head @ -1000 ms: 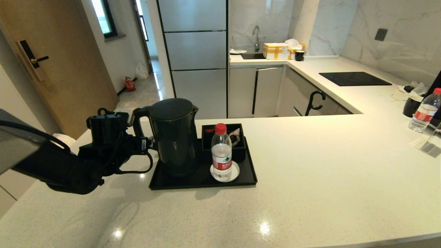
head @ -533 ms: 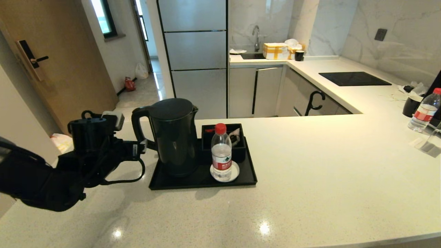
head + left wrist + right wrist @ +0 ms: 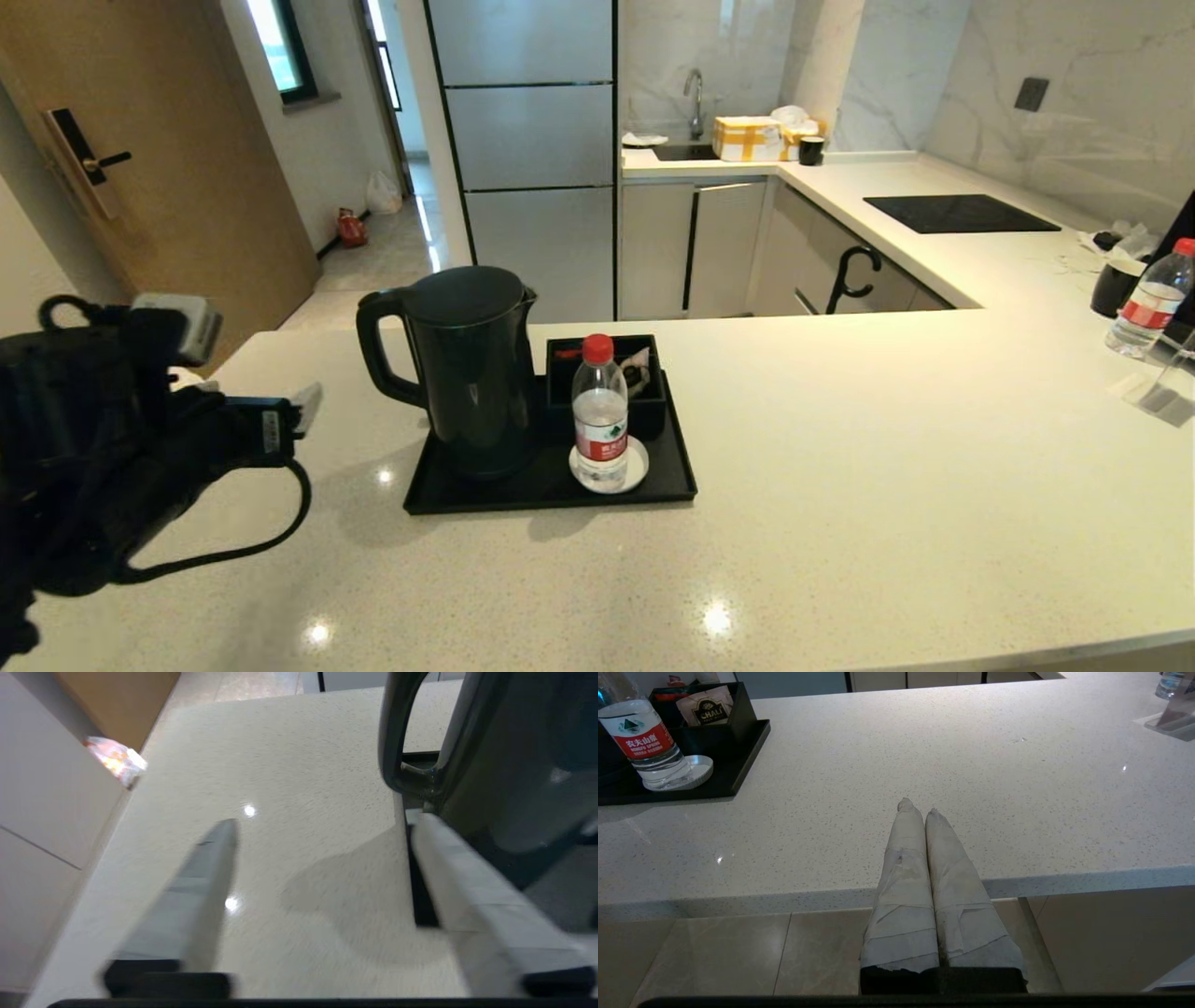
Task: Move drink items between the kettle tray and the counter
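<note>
Your left gripper (image 3: 303, 401) hangs over the counter (image 3: 840, 448) near its left edge, fingers spread wide and empty, well apart from the kettle (image 3: 471, 364). The kettle stands at the left end of the kettle tray (image 3: 672, 485); the water bottle (image 3: 600, 415) sits on the white coaster (image 3: 637, 467) at the tray's front right. Both items look placed, though the kettle's seating is hard to confirm. Your right gripper (image 3: 917, 807) waits pressed closed at the counter's near edge. Next you probably need to draw your left arm back.
</note>
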